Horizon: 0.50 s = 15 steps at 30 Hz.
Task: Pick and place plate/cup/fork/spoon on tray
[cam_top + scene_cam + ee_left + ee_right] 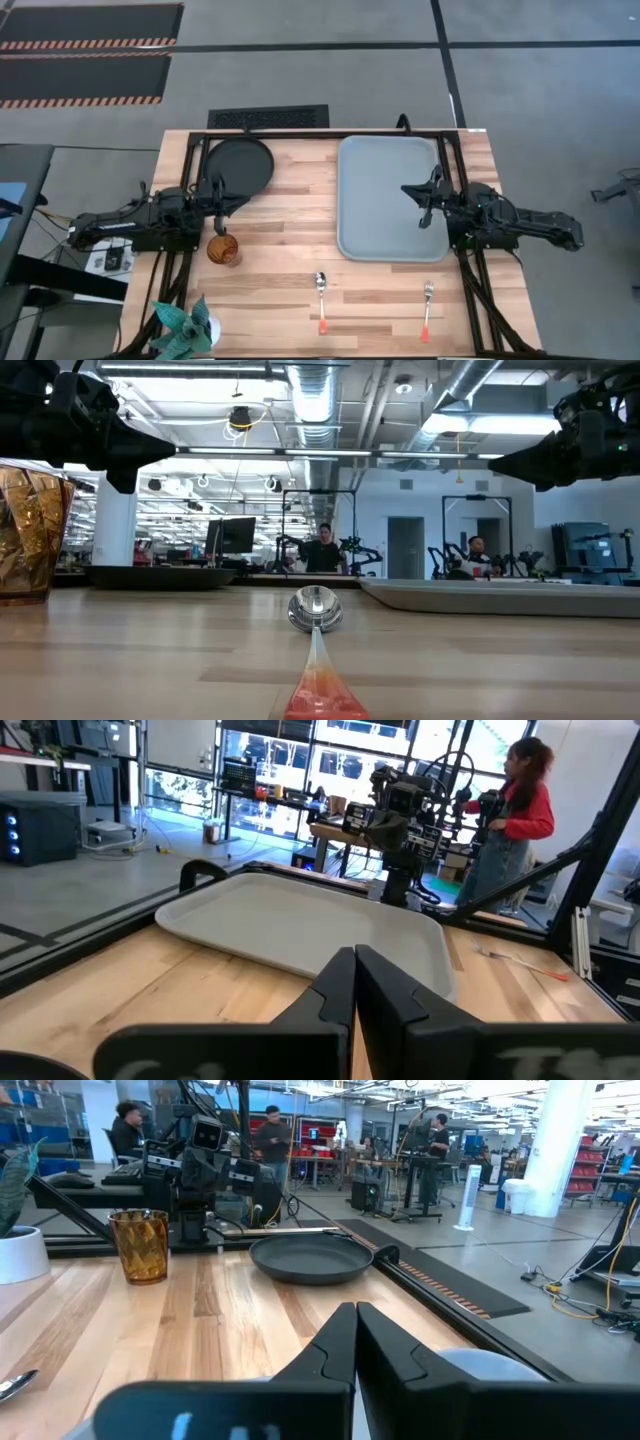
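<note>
The black plate [240, 165] lies flat at the table's far left; it also shows in the right wrist view [312, 1258]. The amber cup [224, 249] stands upright on the table's left, near the left arm. The grey-blue tray [392, 197] lies at the far right. The spoon [321, 297] and the fork [427, 306] lie near the front edge, handles toward the near edge. My left gripper [219, 203] is shut and empty above the table between plate and cup. My right gripper [425, 203] is shut and empty above the tray's right part.
A green plant in a white pot [187, 325] stands at the table's near left corner. Black frame rails [300, 133] run along the table's far edge and sides. Bare wood lies between the plate and the tray. People stand in the room beyond.
</note>
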### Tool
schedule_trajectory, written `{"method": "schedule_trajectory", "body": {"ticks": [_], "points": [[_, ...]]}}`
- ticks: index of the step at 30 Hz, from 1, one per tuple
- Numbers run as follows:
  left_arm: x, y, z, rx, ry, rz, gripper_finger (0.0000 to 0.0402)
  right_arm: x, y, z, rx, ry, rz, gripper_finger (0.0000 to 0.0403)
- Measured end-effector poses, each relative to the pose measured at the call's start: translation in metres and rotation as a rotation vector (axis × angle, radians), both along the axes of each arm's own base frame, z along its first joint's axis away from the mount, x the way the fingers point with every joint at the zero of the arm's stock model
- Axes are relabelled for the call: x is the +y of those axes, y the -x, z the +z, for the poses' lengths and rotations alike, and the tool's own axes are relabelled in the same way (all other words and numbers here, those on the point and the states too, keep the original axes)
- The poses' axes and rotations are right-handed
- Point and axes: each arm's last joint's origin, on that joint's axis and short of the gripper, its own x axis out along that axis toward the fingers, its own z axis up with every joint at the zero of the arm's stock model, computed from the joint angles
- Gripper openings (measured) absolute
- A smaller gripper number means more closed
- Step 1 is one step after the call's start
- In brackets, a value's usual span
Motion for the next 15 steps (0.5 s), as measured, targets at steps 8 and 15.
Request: {"method": "schedule_trajectory", "body": {"ticks": [8, 15], "points": [[0.001, 0.000, 0.001, -0.015, 0.019, 0.028, 0.0000, 0.000, 0.000, 0.000, 0.000, 0.000, 0.000, 0.0027], [0.003, 0.002, 0.013, -0.174, 0.154, 0.101, 0.0000, 0.000, 0.000, 0.000, 0.000, 0.000, 0.000, 0.0028]]}}
